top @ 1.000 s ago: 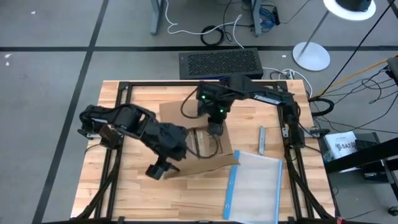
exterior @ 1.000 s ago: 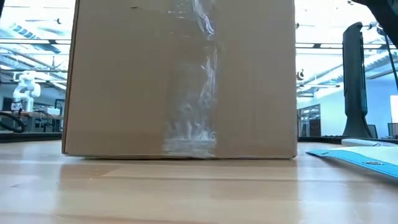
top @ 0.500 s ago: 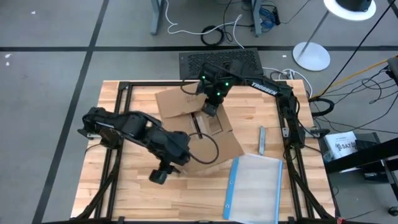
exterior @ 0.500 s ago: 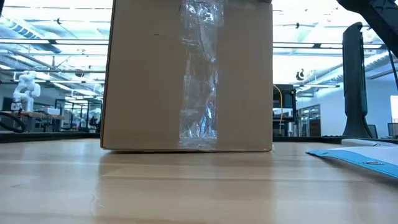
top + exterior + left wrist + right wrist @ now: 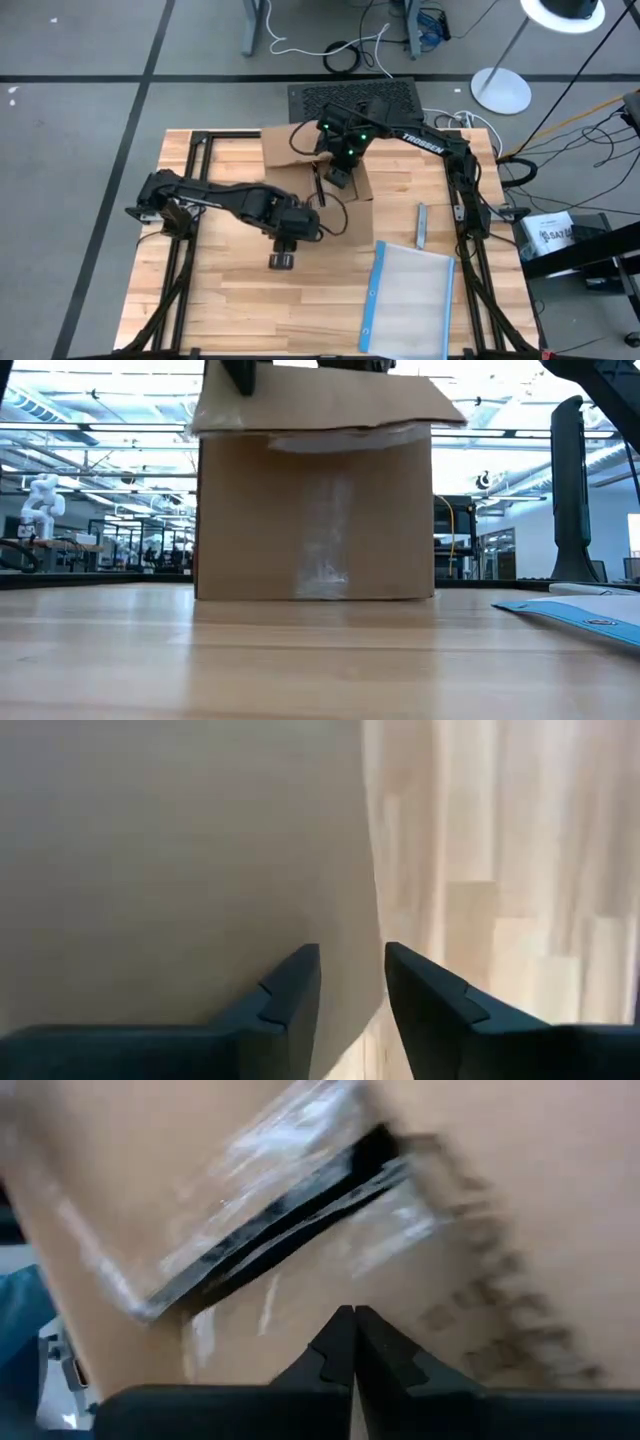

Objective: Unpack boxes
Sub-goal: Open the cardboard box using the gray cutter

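I'm looking at one brown corrugated carton (image 5: 315, 165) standing on the pale wood-plank counter (image 5: 230, 300), toward its far middle, just in front of the black grille-topped unit (image 5: 352, 100). In the low view the carton's (image 5: 315, 515) plain face carries a glossy strip of clear tape down its centre, and a top flap juts out past the walls like a shallow roof. My right hand (image 5: 340, 176) is down on top of the carton; its wrist camera shows the two dark fingers (image 5: 335, 1345) pressed together, clenched on nothing I can make out, right at crinkled shiny tape and a dark slit in the cardboard, with smudgy printed marks nearby. My left hand (image 5: 312, 218) sits at the carton's near side; its fingers (image 5: 290, 995) stand slightly apart, closed on the smooth cardboard wall at its corner edge. One clear plastic pouch with a blue edge (image 5: 405, 298) lies flat at the near right.
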Available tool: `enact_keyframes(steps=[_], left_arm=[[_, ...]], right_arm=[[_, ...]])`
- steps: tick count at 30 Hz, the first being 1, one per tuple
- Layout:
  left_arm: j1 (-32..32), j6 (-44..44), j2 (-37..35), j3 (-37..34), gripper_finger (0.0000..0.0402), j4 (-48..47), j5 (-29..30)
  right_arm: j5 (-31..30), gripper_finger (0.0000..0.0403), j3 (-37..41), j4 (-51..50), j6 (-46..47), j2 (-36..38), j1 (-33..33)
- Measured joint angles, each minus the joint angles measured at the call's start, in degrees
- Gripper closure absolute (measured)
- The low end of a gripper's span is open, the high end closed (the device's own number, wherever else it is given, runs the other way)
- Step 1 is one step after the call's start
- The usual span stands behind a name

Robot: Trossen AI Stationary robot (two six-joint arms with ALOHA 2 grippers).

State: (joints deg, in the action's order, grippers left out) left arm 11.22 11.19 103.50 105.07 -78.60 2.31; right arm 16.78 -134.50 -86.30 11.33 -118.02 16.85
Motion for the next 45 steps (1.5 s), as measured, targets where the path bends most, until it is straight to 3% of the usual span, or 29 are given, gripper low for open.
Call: enact_keyframes(steps=[4, 9, 14, 19, 24, 28, 35, 43, 45], left_arm=[[-0.76, 4.68, 0.05, -3.84, 0.0286, 6.4, 6.48], [0.29, 3.46, -0.59, -4.84, 0.0286, 6.48, 5.79], [2.69, 1.48, -2.02, 1.54, 0.0286, 4.98, 3.51], [2.9, 2.03, -5.63, 10.14, 0.0286, 2.46, 5.06], [2.56, 2.24, -7.61, 16.21, 0.0286, 2.22, 8.66], [1.99, 2.12, -7.96, 16.35, 0.0286, 0.2, 14.25], [-4.48, 6.99, -7.1, 10.1, 0.0286, -6.93, 12.19], [-7.39, 6.26, -7.98, 8.82, 0.0284, -2.67, 8.02], [-8.56, 6.23, -7.59, 8.82, 0.0276, -2.1, 4.04]], right_arm=[[-0.35, 0.0403, -0.02, 0.0, 0.48, 0.0, -0.1], [-0.39, 0.0403, -0.02, -0.01, -0.18, 0.02, -0.08], [-0.61, 0.0403, -0.02, 0.56, -1.4, 0.04, -0.09], [-0.57, 0.0403, -0.02, 1.35, -0.96, 0.04, -0.03], [-0.29, 0.0403, -0.02, 1.68, 0.14, 0.07, -0.04], [-0.18, 0.0403, -0.02, 1.89, 0.79, 0.11, -0.08], [-0.41, 0.0403, -0.02, 1.98, 1.14, 0.11, -0.08], [-1.9, 0.0403, -0.06, 2.05, 1.46, 0.15, -0.37], [-1.99, 0.0403, -0.06, 2.11, 1.95, 0.15, -0.36]])
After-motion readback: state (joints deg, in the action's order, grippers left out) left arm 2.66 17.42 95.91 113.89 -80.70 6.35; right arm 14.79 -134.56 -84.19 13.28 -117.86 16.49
